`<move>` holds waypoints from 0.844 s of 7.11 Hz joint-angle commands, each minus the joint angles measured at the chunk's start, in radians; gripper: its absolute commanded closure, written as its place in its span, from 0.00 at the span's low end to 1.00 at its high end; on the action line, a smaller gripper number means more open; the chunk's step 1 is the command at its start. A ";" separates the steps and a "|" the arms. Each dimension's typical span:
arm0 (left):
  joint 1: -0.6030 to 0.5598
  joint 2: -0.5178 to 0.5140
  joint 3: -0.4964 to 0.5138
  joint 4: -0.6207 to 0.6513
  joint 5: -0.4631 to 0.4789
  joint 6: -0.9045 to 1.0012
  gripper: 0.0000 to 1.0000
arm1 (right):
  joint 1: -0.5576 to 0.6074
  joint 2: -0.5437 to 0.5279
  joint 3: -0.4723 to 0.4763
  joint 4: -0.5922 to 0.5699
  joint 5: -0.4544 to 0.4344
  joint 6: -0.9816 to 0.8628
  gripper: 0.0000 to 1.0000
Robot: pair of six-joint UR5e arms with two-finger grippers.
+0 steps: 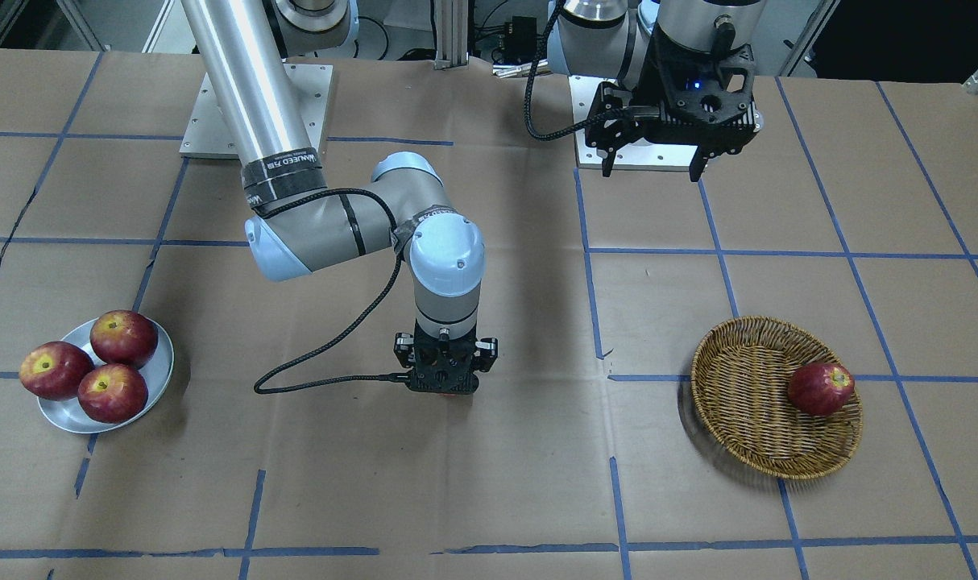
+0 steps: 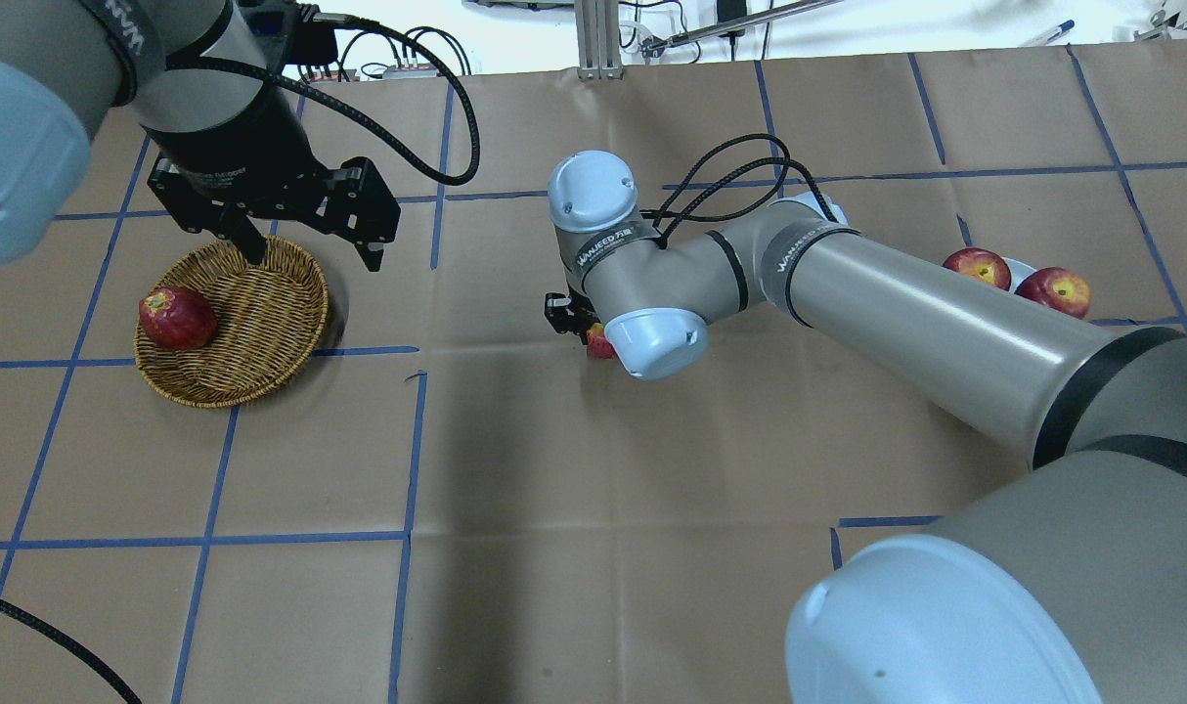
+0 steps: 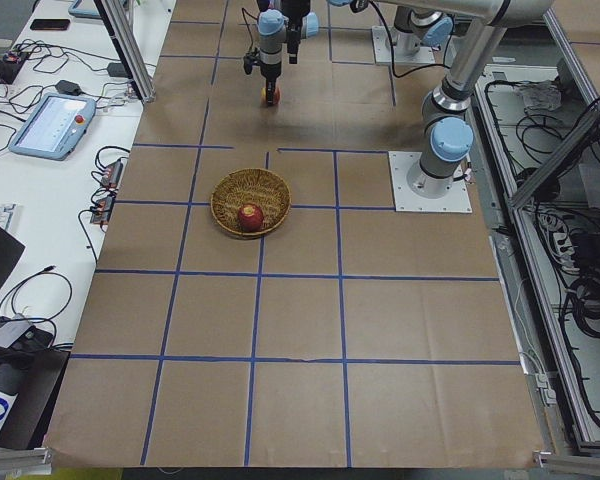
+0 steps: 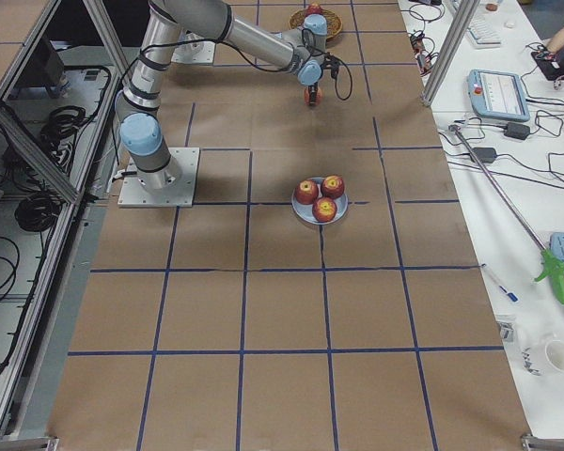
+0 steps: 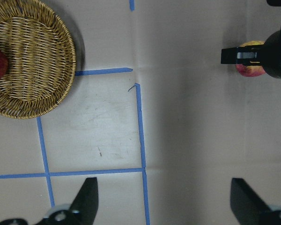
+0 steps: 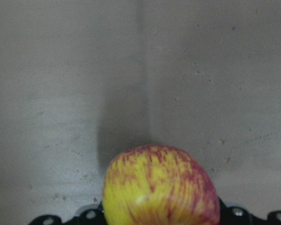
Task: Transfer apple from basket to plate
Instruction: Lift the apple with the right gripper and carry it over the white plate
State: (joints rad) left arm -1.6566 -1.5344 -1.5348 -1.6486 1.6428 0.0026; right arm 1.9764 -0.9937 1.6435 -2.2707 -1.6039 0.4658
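The yellow-streaked apple sits between the fingers of my right gripper, which is closing on it low over the middle of the table. The apple also shows in the overhead view and the left wrist view. I cannot tell whether it touches the paper. The wicker basket holds one darker red apple. My left gripper hangs open and empty above the table beside the basket. The metal plate carries three red apples.
Brown paper with blue tape lines covers the table. The right arm's cable loops down beside the right gripper. The arm base plates stand at the robot's edge of the table. The plate is far to the right gripper's side, and the basket is on the opposite side.
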 commanded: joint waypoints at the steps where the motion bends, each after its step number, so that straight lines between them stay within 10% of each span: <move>1: 0.000 -0.001 0.004 0.000 0.018 0.000 0.01 | -0.031 -0.092 0.001 0.040 -0.002 -0.009 0.50; 6: -0.003 -0.004 0.010 0.001 0.014 -0.016 0.01 | -0.517 -0.411 0.128 0.293 -0.004 -0.641 0.51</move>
State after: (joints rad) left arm -1.6584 -1.5371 -1.5253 -1.6475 1.6572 -0.0089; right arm 1.5959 -1.3423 1.7136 -1.9920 -1.6107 0.0029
